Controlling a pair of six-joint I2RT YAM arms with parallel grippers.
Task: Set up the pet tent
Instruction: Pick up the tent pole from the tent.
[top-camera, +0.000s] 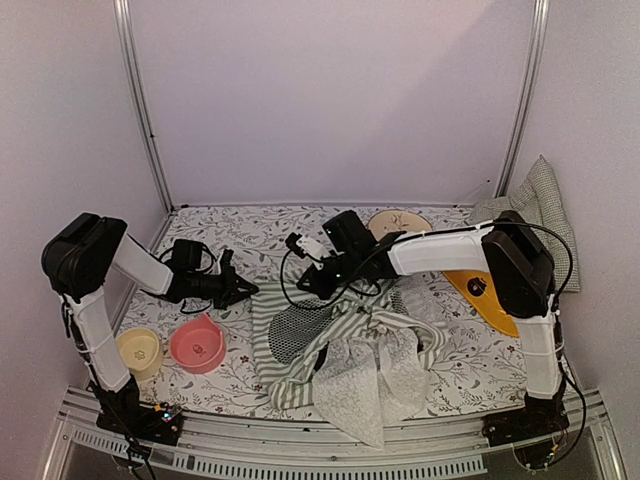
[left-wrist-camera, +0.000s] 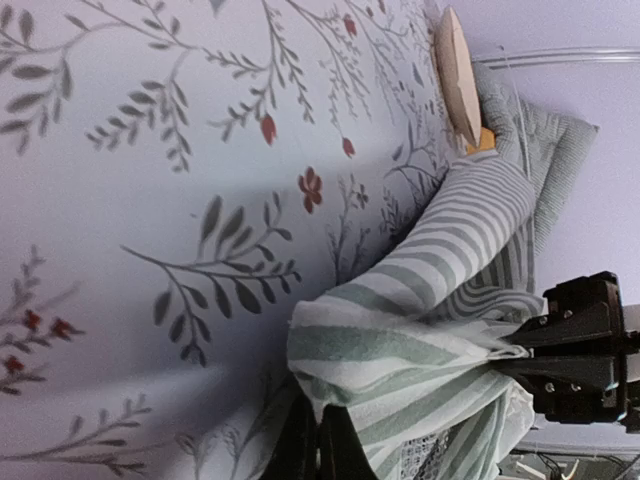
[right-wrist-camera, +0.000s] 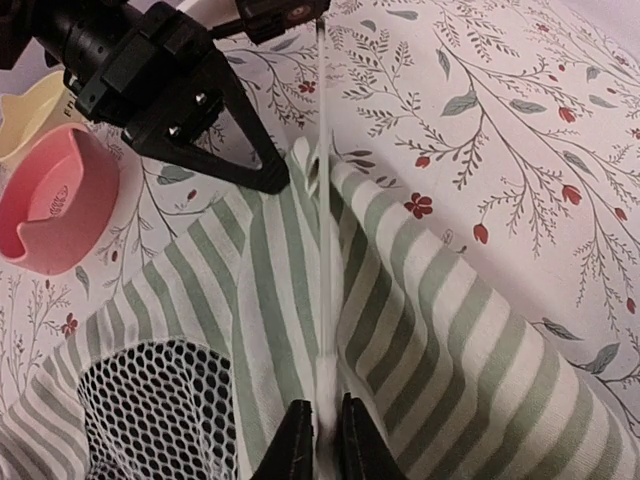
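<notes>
right wrist: your right gripper (right-wrist-camera: 325, 440) nips the white pole (right-wrist-camera: 325, 250) over the pet tent (right-wrist-camera: 450, 330); your left gripper (right-wrist-camera: 283, 183) pinches the tent's corner, pink bowl (right-wrist-camera: 55, 200) and yellow bowl (right-wrist-camera: 20, 105) just beyond.

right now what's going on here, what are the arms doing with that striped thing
Two robot arms are working on the pet tent, which lies collapsed on the floral table, not standing yet. The left end effector is shut on a corner of its striped fabric. The right end effector reaches across and pinches a thin white pole running along a fold toward that corner. A pink bowl and a yellow bowl sit apart at the left.
</notes>
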